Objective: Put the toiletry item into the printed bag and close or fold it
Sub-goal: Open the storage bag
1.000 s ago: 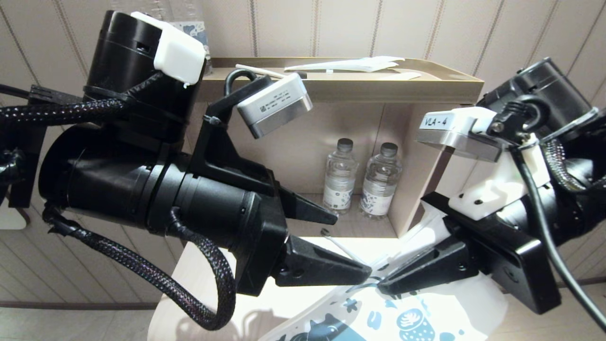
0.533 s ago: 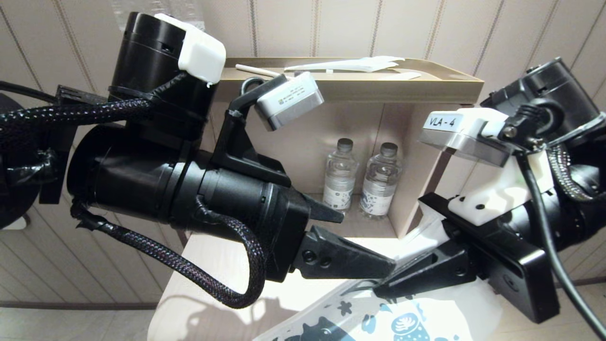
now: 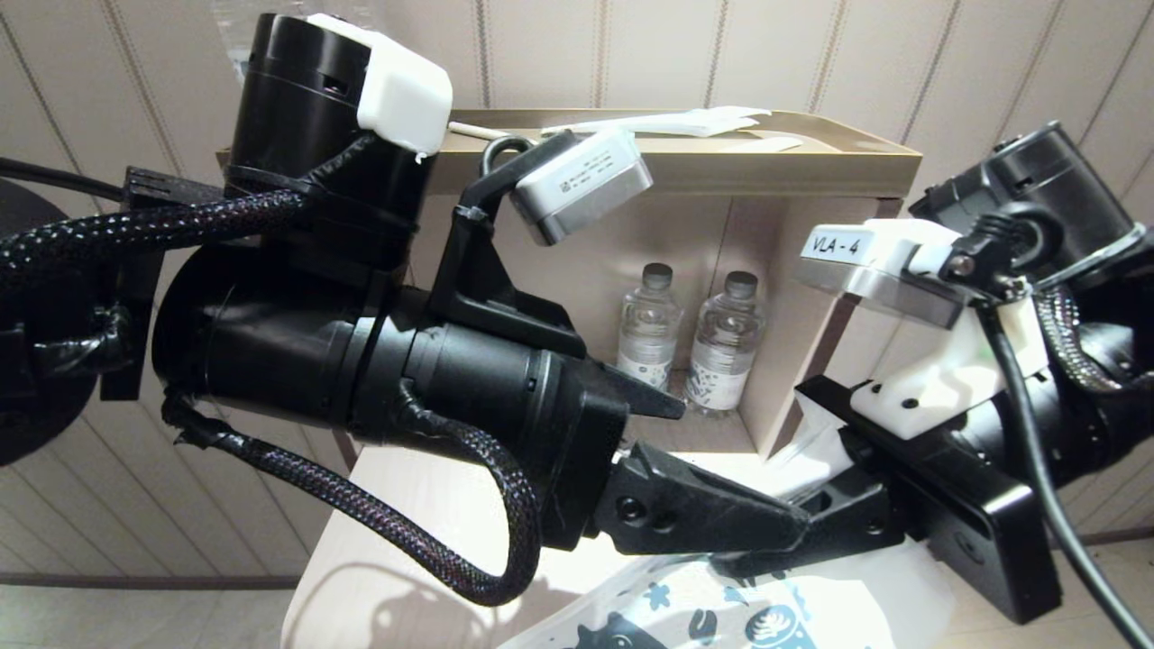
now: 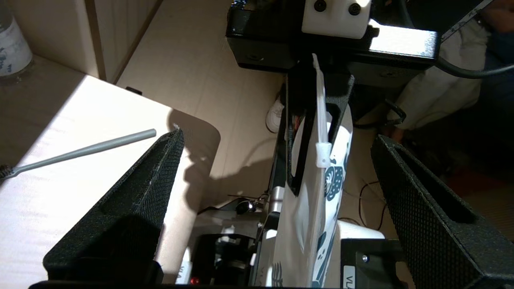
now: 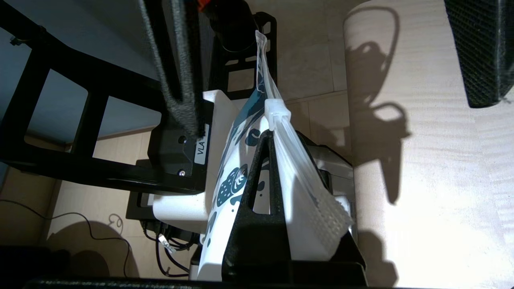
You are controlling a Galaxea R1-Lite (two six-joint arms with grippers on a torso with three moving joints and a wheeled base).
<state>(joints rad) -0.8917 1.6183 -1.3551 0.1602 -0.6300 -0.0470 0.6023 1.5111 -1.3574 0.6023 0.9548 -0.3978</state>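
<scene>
- Head view: you see the left gripper [image 3: 721, 469] reaching toward the right gripper [image 3: 793, 532] above the pale table [image 3: 406, 505]; the two tips meet over the printed bag [image 3: 721, 613].
- The right gripper is clenched on the printed bag's top edge. In the right wrist view the printed bag [image 5: 241, 160] hangs edge-on between its fingers, with the white zip slider [image 5: 276, 114] on the seam.
- The left gripper is released. In the left wrist view its 2 fingers [image 4: 132, 208] stand wide apart, one on each side of the hanging printed bag [image 4: 321, 192], touching neither face.
- The toiletry item [image 4: 92, 149] lies flat on the table [image 4: 60, 192], outside the bag, just beside one left finger.
- 2 water bottles [image 3: 690, 338] stand side by side in the open shelf behind the grippers.
- A tray [image 3: 811, 158] on top of that shelf holds white wrappers [image 3: 667, 122].
</scene>
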